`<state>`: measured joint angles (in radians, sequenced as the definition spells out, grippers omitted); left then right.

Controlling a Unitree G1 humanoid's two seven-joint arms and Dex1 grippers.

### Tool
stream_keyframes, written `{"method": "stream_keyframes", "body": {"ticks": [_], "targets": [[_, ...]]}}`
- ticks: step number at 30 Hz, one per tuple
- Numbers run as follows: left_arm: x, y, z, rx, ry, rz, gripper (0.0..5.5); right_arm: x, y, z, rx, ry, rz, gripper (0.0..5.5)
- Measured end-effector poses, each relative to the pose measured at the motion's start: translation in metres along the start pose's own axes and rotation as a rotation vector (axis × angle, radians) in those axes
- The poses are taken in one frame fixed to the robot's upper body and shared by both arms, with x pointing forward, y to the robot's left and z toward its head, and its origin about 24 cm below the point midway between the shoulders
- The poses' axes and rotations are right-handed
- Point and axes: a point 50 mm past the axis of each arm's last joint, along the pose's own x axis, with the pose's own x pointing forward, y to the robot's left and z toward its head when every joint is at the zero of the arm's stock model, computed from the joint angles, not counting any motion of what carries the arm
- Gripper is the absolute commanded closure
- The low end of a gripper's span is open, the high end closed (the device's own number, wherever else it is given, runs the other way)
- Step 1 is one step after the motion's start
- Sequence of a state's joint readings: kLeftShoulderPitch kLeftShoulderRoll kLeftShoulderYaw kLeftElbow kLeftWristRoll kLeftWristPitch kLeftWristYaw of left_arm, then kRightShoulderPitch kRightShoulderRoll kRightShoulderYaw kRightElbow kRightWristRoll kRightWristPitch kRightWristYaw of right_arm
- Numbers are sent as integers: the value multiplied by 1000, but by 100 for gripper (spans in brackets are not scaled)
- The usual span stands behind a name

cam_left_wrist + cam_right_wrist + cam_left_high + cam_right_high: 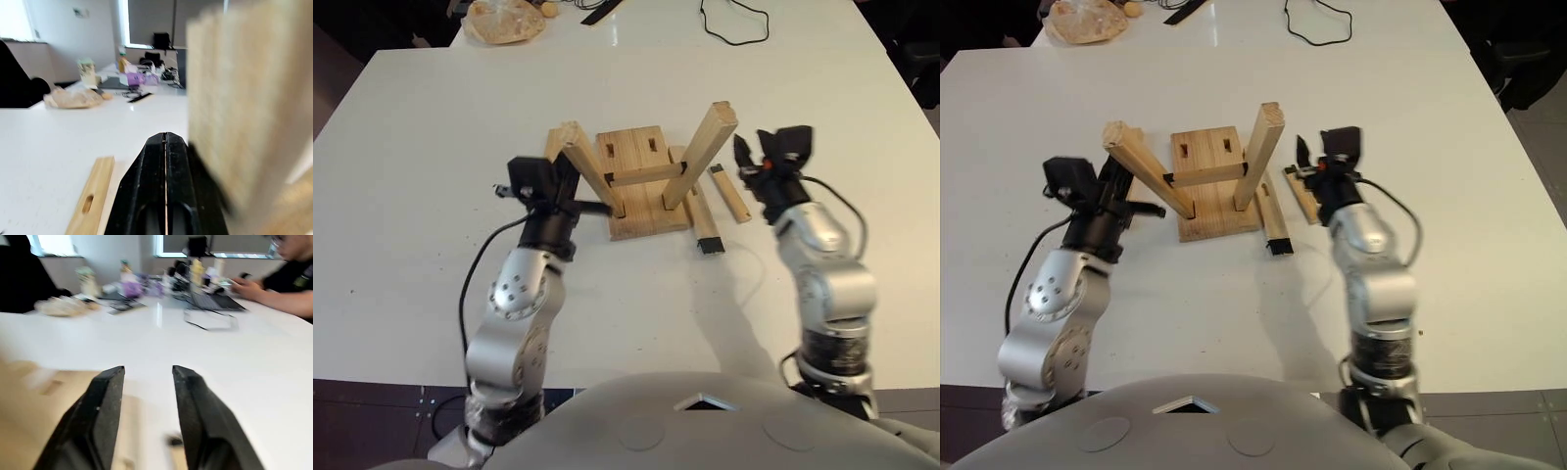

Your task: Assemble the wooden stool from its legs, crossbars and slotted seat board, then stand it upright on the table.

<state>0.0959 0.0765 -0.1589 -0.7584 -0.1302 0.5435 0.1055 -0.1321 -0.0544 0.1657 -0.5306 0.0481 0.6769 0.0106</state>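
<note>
The slotted seat board (641, 211) lies flat on the white table. Two legs stand in it, the left leg (585, 164) leaning and the right leg (705, 152) near upright, joined by a crossbar (646, 176). A third leg (706, 223) with a dark end lies beside the board, and a short crossbar (735, 195) lies further right. My left gripper (605, 208) is shut with nothing between its fingers (166, 152), its tips beside the upper part of the left leg. My right gripper (754, 155) hangs open over the short crossbar, its fingers (105, 396) apart.
A slotted wooden piece (90, 203) lies on the table behind the left leg. At the far edge sit a bag of bread (504, 20), a dark flat object (602, 10) and a black cable (734, 24). Bare table lies in front and to both sides.
</note>
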Motion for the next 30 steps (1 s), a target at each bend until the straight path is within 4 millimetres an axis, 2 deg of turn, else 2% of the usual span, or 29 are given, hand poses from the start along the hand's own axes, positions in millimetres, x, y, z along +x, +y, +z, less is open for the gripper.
{"method": "stream_keyframes", "body": {"ticks": [2, 6, 9, 11, 13, 15, 16, 18, 19, 20, 24, 30], "targets": [[5, -1, -5, 31, 9, 16, 550, 3, 4, 0, -68, -9, -8, 450], [10, -1, -13, 61, 23, 23, 550, 12, 10, -17, -139, 13, -6, 519], [14, 16, -15, 95, 23, 97, 550, 14, 8, -18, -135, -7, -20, 548], [14, 34, -11, 130, 1, 192, 550, 12, -4, -12, -141, -46, -92, 548], [13, 50, -4, 174, -30, 271, 550, 7, -34, 1, -172, -109, -264, 548], [11, 51, 1, 175, -48, 275, 550, 5, -55, 13, -181, -149, -367, 548], [11, 44, 2, 152, -49, 232, 550, 7, -57, 18, -151, -156, -353, 548], [13, 18, -1, 56, -22, 69, 550, 14, -38, 21, -61, -139, -209, 548], [13, -5, -4, 1, 3, -72, 550, 17, -11, 20, 23, -110, -44, 548], [12, -8, -3, -10, 4, -79, 550, 15, -4, 20, 59, -95, -29, 548], [11, -6, -9, 14, 40, -74, 550, 9, 1, 10, 65, -22, -2, 548], [19, 8, -13, 35, 51, -19, 550, 9, 9, 9, 99, -8, 94, 548]]}}
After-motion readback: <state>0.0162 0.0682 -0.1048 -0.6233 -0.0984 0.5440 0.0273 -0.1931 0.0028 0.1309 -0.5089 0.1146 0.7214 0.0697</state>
